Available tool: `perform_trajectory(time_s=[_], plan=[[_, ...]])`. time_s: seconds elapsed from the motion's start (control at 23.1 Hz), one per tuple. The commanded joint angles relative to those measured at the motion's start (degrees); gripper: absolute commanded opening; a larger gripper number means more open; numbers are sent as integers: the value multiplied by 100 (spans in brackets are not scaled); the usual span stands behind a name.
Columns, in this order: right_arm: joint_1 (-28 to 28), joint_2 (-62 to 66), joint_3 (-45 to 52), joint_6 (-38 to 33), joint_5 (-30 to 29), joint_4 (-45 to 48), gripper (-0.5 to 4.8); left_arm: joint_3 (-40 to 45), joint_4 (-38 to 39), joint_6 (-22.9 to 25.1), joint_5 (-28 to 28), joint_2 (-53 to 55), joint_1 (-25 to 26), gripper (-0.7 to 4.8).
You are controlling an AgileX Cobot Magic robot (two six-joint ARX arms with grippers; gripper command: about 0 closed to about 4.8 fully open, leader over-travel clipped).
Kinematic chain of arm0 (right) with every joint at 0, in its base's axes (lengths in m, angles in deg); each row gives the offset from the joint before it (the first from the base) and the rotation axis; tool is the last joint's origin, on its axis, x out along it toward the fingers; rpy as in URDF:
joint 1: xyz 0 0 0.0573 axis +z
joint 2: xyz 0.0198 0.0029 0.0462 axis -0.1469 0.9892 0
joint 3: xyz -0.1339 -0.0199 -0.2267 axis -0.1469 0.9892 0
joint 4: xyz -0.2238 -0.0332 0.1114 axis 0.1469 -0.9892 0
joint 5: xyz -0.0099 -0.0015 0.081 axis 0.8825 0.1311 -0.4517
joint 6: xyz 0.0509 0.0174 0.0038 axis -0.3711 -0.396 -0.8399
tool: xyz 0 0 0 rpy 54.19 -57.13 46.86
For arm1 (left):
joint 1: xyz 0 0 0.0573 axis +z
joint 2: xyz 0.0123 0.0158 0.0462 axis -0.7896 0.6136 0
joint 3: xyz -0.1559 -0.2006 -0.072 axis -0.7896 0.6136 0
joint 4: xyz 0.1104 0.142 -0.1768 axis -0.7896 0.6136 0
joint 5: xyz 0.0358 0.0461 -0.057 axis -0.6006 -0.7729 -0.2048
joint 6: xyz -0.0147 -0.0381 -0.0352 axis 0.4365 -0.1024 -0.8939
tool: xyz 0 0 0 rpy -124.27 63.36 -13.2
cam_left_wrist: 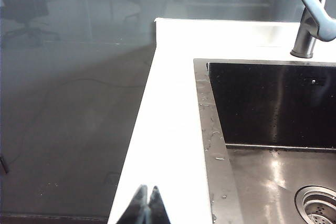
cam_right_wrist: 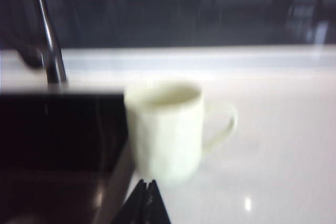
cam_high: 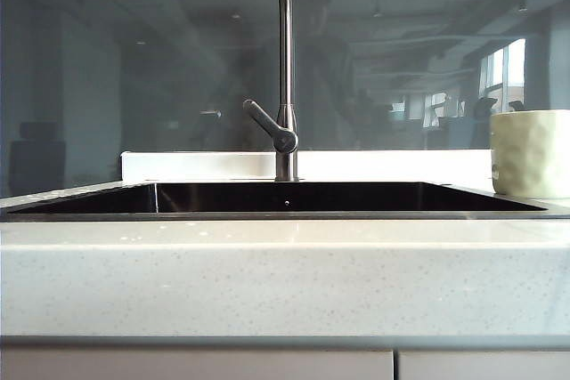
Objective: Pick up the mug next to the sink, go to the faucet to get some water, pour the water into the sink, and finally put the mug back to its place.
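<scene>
1. The left gripper (cam_left_wrist: 147, 203) shows only as two dark fingertips pressed together at the lower edge of the left wrist view, clenched on nothing, over the pale countertop (cam_left_wrist: 168, 129) just left of the sink (cam_left_wrist: 207, 129) rim.
2. The sink fills the lower right of that view, its metal rim beaded with droplets and a drain (cam_left_wrist: 317, 208) in the corner; the faucet (cam_left_wrist: 312, 24) base and lever stand at the upper right.
3. In the exterior view neither gripper appears; the faucet rises at centre behind the dark basin.
4. The mug (cam_high: 532, 153) stands upright at the right edge of that view, on the counter beside the sink.
5. The right gripper (cam_right_wrist: 146, 203) is likewise clenched and empty, its tips low in the blurred right wrist view.
6. The mug sits just beyond those tips, near but apart, handle toward the frame's right, by the sink's corner.
</scene>
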Motion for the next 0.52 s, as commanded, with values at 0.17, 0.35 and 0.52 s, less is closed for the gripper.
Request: perform_trajectory(time_s=[0.17, 0.35, 0.52], plan=[[-7, 111, -164, -77, 1023, 914, -6, -15, -160, 20, 33, 4, -15, -4], [-173, 1344, -490, -28, 990, 1244, -5, -15, -155, -122, 46, 2, -15, -4], [-942, 3410, -815, 306, 48, 2446, 24, -15, -155, -199, 155, 2, -15, -4]])
